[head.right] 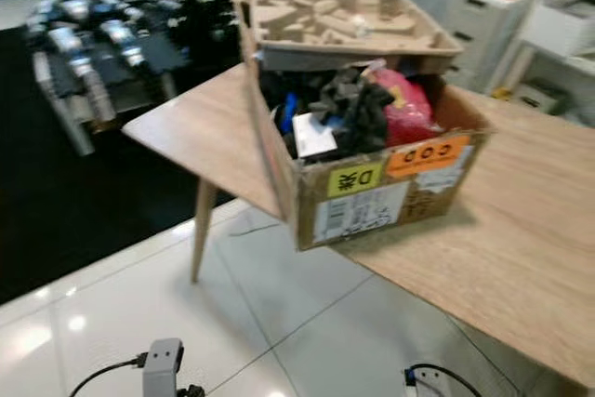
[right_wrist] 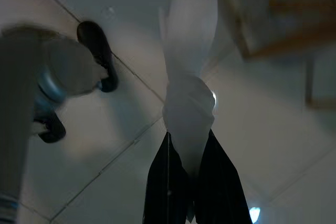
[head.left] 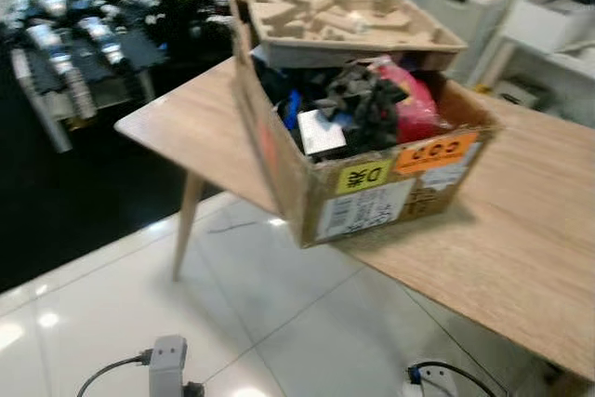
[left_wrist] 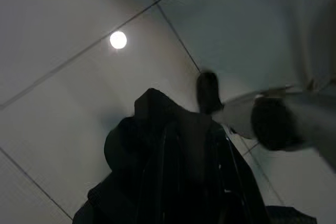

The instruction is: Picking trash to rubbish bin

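Observation:
An open cardboard box stands on the wooden table, near its front edge. It is stuffed with trash: dark crumpled pieces, a red bag and a white-grey packet. A moulded pulp tray lies across its top. Both arms hang low over the white floor. My right gripper is shut on a twisted white wrapper. My left gripper is dark, shut on a black crumpled piece.
White shelves stand behind the table on the right. To the left, dark equipment lies on a black floor area. A table leg slants down to the white tiles. Cables trail near my wrists.

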{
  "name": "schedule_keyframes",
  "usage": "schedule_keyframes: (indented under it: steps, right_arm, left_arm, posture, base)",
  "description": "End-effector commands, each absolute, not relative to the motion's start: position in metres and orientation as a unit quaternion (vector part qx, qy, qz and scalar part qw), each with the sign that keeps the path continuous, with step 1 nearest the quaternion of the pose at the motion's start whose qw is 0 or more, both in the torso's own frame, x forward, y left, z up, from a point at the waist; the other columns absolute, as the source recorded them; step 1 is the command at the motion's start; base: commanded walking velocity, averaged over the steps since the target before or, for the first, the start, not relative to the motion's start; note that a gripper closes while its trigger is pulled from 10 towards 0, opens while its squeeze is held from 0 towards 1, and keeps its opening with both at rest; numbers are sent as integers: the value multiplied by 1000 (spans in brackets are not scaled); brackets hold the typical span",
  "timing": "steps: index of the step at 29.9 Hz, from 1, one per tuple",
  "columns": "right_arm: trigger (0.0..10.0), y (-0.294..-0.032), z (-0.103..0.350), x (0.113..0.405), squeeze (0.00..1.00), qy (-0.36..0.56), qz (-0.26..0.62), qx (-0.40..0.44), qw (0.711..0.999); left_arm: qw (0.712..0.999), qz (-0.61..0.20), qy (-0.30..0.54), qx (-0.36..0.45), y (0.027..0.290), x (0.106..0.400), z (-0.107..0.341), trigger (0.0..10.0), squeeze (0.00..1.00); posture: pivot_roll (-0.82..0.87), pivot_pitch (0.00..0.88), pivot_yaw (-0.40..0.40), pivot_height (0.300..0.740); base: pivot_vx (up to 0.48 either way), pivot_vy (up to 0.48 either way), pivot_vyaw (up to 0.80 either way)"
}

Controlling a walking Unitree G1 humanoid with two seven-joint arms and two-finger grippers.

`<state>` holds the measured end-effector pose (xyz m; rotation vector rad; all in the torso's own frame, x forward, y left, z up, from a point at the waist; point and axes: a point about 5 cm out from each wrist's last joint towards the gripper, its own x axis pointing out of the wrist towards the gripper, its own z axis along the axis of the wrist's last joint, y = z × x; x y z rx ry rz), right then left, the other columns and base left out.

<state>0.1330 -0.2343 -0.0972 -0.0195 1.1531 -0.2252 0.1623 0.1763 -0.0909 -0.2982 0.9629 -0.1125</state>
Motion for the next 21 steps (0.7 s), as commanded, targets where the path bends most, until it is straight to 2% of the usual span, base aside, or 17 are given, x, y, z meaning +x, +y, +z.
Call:
schedule_keyframes:
  steps: [1,12,16,20,21]
  right_arm:
    - [10000,-244,-97,128,0,547,-142,2,825]
    - [10000,-263,-93,121,0,536,-204,18,819]
    - [10000,-280,-88,119,0,513,-268,44,814]
    - [10000,-308,-77,116,0,486,-349,43,800]
    - [10000,-308,-77,116,0,486,-349,43,800]
  left_arm:
    - [864,-49,476,-156,173,153,-95,10000,0]
    - [872,-36,463,-154,179,160,-92,10000,0]
    - [877,-25,454,-155,182,164,-90,10000,0]
    - [886,10,437,-155,195,171,-86,10000,0]
    - [886,10,437,-155,195,171,-86,10000,0]
  posture:
    - [-61,102,12,740]
    - [-65,102,13,740]
    - [-68,102,14,740]
    - [-73,96,13,740]
    - [-73,96,13,740]
  base:
    - [0,0,-769]
    - [0,0,-764]
    - [0,0,-766]
    - [0,0,0]
    - [0,0,0]
